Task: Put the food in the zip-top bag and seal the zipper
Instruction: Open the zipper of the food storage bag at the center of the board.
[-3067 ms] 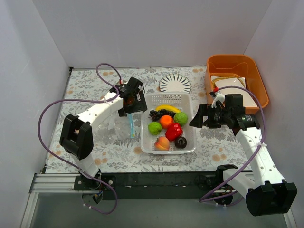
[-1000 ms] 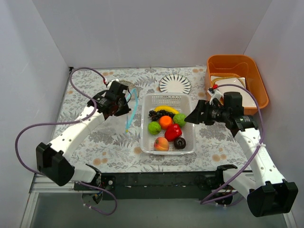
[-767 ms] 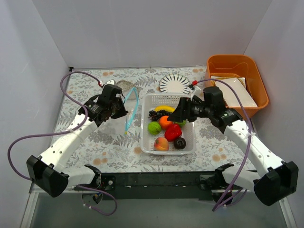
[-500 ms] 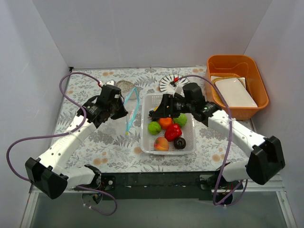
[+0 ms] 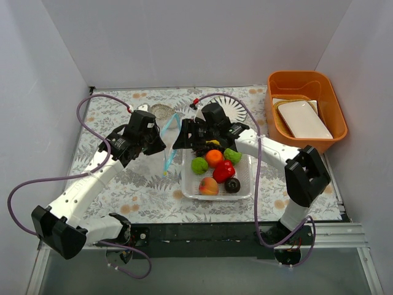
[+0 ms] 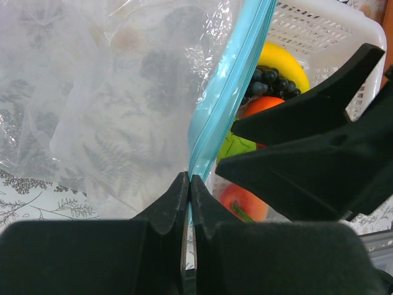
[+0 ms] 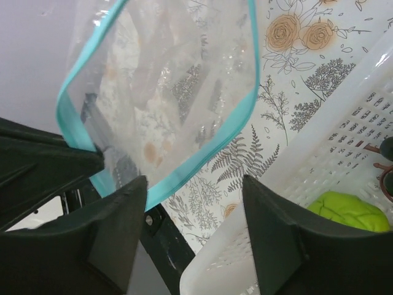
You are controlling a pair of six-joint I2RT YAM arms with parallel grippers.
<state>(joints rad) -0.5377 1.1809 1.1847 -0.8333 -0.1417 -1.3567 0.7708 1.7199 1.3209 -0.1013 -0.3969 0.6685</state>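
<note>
Zip-top bag [image 5: 167,150] is held just left of the white basket [image 5: 247,187], gripped by my left tool [image 6: 187,182]. Its two fingers are pressed flat together on the blue-green zipper [image 6: 224,86], with the clear crinkled plastic spreading away to the left in my left wrist view. In my right wrist view the mouth gapes as a loop, the two sides of the strip well apart.

My right tool [image 7: 194,184] reaches in from the basket side with its fingers spread wide and nothing held. The near run of the strip lies between them in that view, though I cannot tell whether either finger touches it.

All the food [image 5: 216,167] is in the basket: the banana [image 5: 216,142] and grapes [image 6: 270,83] at the far end, half under my right arm. Nearer lie the orange [image 5: 214,157], two green balls [image 5: 199,165], red pepper [image 5: 224,170], peach [image 5: 209,185] and dark brown ball [image 5: 233,184].
</note>
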